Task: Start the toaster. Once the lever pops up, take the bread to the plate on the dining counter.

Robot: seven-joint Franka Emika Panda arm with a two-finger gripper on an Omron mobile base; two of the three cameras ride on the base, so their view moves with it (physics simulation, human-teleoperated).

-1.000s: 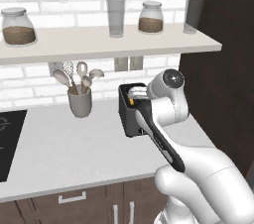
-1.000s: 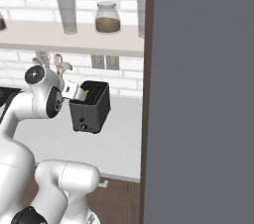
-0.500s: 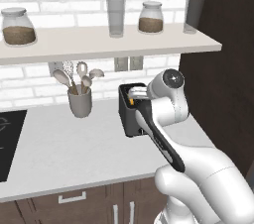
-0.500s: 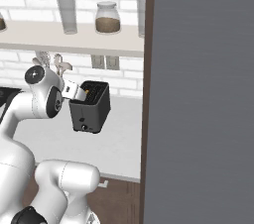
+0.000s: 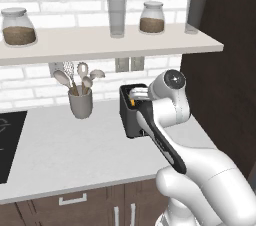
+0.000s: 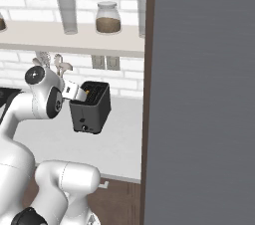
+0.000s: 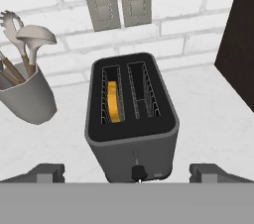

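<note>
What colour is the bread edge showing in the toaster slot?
Golden-orange bread, clearest in the hand view.

Before you, a pale grey countertop [image 5: 75,155] runs along the white brick wall, carrying the dark toaster [image 5: 131,115] near its right end, an orange-crusted slice of bread [image 7: 115,101] upright in one slot. Just left of it stands a grey utensil holder [image 5: 81,103]; a black cooktop [image 5: 9,142] sits at the far left. Above, your shelf [image 5: 100,42] bears two brown-filled jars [image 5: 152,17] and two glasses [image 5: 116,17].
</note>
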